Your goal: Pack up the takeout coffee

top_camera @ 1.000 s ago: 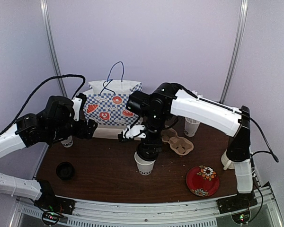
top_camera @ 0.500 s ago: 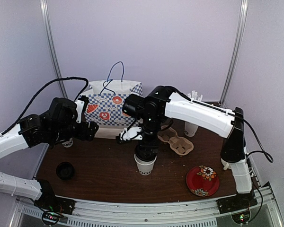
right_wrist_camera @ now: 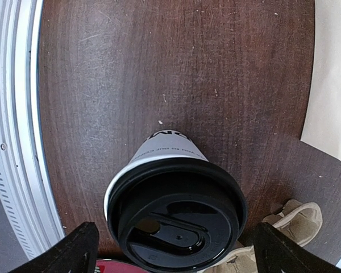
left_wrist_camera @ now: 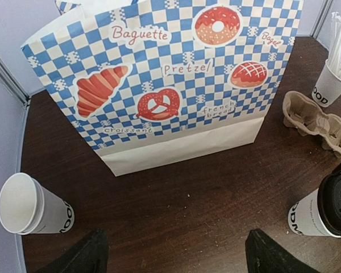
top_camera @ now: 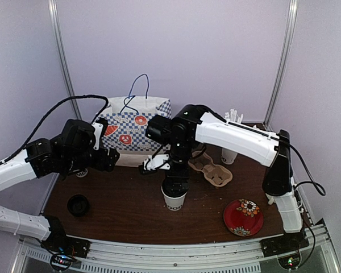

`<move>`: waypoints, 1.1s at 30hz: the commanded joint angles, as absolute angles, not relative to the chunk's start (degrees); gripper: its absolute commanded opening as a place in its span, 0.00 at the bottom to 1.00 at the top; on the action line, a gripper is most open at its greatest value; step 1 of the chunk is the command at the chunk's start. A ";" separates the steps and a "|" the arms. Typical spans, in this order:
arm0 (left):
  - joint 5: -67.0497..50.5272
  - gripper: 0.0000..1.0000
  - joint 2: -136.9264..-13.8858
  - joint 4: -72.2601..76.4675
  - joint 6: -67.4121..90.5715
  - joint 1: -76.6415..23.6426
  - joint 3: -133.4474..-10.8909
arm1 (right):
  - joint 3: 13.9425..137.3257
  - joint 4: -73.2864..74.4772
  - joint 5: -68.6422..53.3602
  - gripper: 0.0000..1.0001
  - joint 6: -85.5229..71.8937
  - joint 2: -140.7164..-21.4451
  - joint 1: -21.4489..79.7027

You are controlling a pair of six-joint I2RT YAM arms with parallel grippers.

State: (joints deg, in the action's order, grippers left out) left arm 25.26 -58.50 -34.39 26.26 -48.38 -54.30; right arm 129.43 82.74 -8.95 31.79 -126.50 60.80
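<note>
A white takeout coffee cup with a black lid (right_wrist_camera: pixel 176 213) stands upright on the dark table (top_camera: pixel 125 202); it also shows in the top view (top_camera: pixel 174 199) and the left wrist view (left_wrist_camera: pixel 321 213). My right gripper (right_wrist_camera: pixel 179 250) hangs straight over it, open, its fingertips (right_wrist_camera: pixel 79 250) wide of the lid on either side and not touching. A second cup without a lid (left_wrist_camera: pixel 31 205) stands at the far left (top_camera: pixel 81 172). My left gripper (left_wrist_camera: pixel 179 259) is open and empty above bare table, in front of the paper bag (left_wrist_camera: pixel 170 85).
A loose black lid (top_camera: pixel 78 205) lies near the front left. A cardboard cup carrier (top_camera: pixel 213 169) sits right of the lidded cup, with a cup of white stirrers (top_camera: pixel 230 152) behind it. A red patterned plate (top_camera: pixel 243 217) is at front right. The checked bag (top_camera: pixel 133 128) stands at the back.
My right gripper's jaws have spread wider around the lidded cup, which stays upright on the table. Both arms have shifted only slightly.
</note>
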 commanded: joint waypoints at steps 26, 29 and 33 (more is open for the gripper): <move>-10.01 0.83 -84.46 -17.38 39.78 -48.80 -61.40 | 94.11 58.78 -40.02 0.71 7.78 -104.33 43.84; -10.47 0.81 -85.96 -16.41 42.00 -48.86 -60.96 | 96.23 59.82 -42.57 0.71 7.19 -107.57 43.29; -12.04 0.78 -87.46 -14.86 43.52 -48.87 -60.73 | 96.80 58.85 -44.02 0.67 6.02 -109.64 42.70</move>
